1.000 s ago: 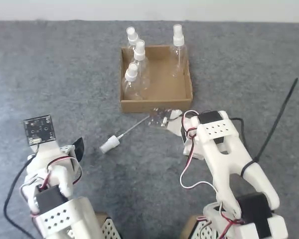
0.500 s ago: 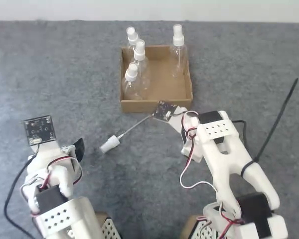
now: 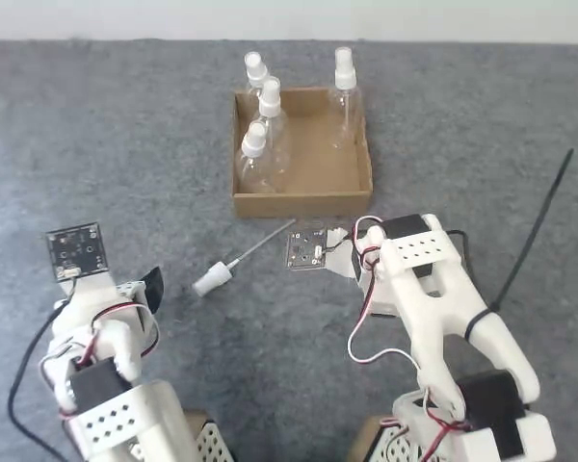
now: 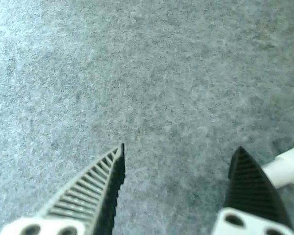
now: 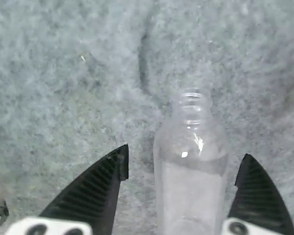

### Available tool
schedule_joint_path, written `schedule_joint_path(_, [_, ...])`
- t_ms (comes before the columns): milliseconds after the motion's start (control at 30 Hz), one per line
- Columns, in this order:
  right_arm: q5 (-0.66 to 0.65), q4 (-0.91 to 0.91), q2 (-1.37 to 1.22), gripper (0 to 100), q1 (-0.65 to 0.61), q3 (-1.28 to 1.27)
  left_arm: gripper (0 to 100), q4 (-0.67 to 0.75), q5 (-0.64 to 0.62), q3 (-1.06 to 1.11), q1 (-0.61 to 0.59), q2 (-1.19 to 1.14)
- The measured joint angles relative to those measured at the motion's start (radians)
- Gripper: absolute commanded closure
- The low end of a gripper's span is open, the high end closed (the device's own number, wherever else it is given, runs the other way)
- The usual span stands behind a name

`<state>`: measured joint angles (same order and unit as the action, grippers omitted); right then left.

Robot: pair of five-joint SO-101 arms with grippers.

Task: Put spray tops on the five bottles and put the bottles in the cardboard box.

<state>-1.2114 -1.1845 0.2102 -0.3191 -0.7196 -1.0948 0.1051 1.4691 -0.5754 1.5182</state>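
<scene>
My right claw (image 5: 186, 152) stands wide with the capless bottle (image 5: 192, 181) between its fingers on the carpet, my left claw (image 4: 181, 147) equally wide, the loose spray top (image 3: 213, 279) left of centre in the high view.

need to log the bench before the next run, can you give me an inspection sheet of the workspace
surface: grey carpet, no marks seen
job's things: cardboard box with four capped bottles in or at it; uncapped bottle lying on its side on the carpet; loose spray top lying in front of the box
clutter: nothing seen
grippers: left gripper open, beside the spray top; right gripper open either side of the uncapped bottle, fingers clear of it
cables: red and white wires on the right arm; black cable by the left arm; thin black strap off the right arm
surroundings: pale strip beyond the carpet
</scene>
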Motion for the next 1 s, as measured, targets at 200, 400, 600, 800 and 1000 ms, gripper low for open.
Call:
schedule_joint_path(200, [-0.055, 0.0, -0.035, 69.2, 0.026, 0.0, 68, 0.0, 0.0, 0.0, 0.0, 0.0])
schedule_joint_path(400, [-0.081, 0.025, -0.107, 69.2, 0.06, 0.0, 68, 0.0, 0.0, 0.0, 0.0, 0.0])
schedule_joint_path(600, [-0.081, 0.038, -0.107, 71.0, 0.069, 0.0, 68, 0.0, 0.0, 0.0, 0.0, 0.0])
schedule_joint_path(800, [-0.081, 0.041, -0.107, 88.5, 0.072, 0.0, 68, 0.0, 0.0, 0.0, 0.0, 0.0])
schedule_joint_path(1000, [-0.052, 0.04, -0.107, 96.1, 0.072, 0.015, 68, 0.0, 0.0, 0.0, 0.0, 0.0])
